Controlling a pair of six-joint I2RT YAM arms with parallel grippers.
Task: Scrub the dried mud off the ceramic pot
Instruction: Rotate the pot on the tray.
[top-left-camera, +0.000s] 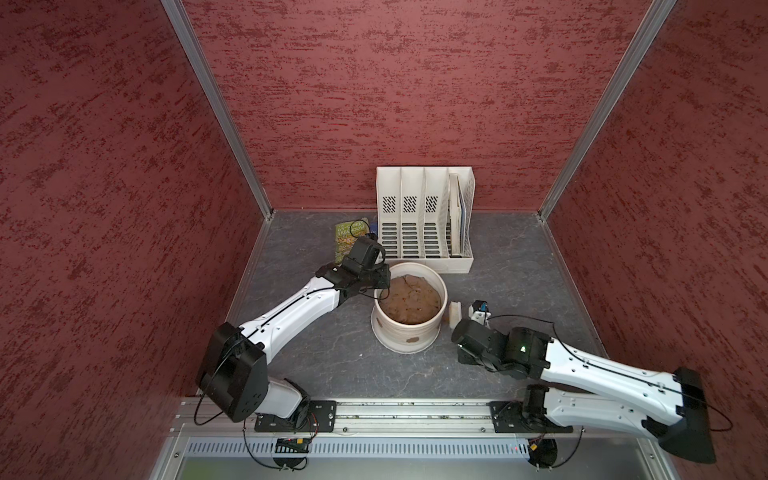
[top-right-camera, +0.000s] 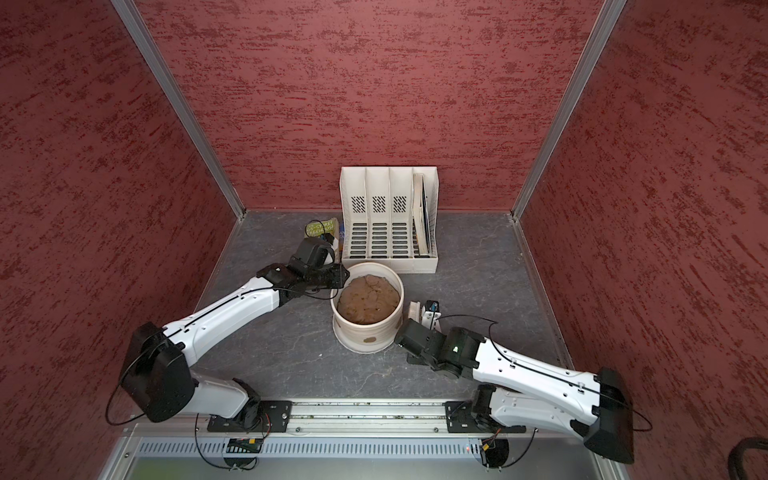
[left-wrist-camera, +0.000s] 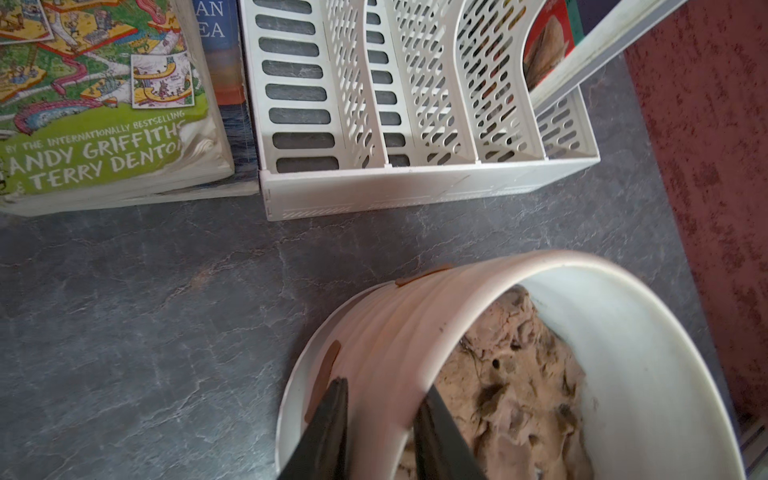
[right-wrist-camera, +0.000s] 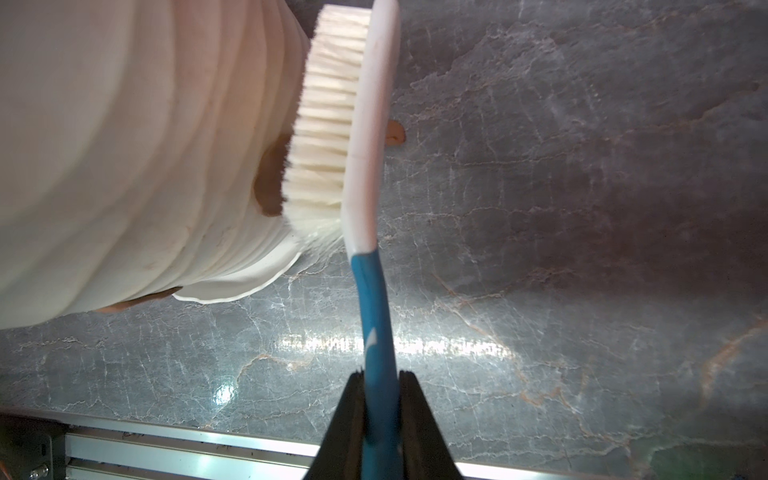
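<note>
Grey desk holds the ceramic pot in the middle. Left end effector pinches its rim; right end effector grips the brush, bristles against dried mud. Scrubbing step, I think. Next: rub hard, pot held steady.

White-shelled arms, bulky black joint housings, one green indicator light, black tapered jaws.
</note>
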